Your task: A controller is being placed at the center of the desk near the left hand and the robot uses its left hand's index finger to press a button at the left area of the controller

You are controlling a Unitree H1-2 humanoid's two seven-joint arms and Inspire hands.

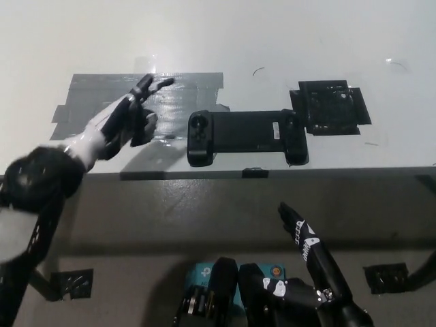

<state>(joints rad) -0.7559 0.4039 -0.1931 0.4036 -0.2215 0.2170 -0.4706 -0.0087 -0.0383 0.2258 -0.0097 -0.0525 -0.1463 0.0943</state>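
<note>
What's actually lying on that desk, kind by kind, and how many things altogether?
Game controller: 1
Grey tape patch: 1
Black tape patch: 1
Total: 3

White-and-grey left hand [129,117], black wrist joint, black right hand [303,235] — white markings

no text, label or number is clear enough to read.
</note>
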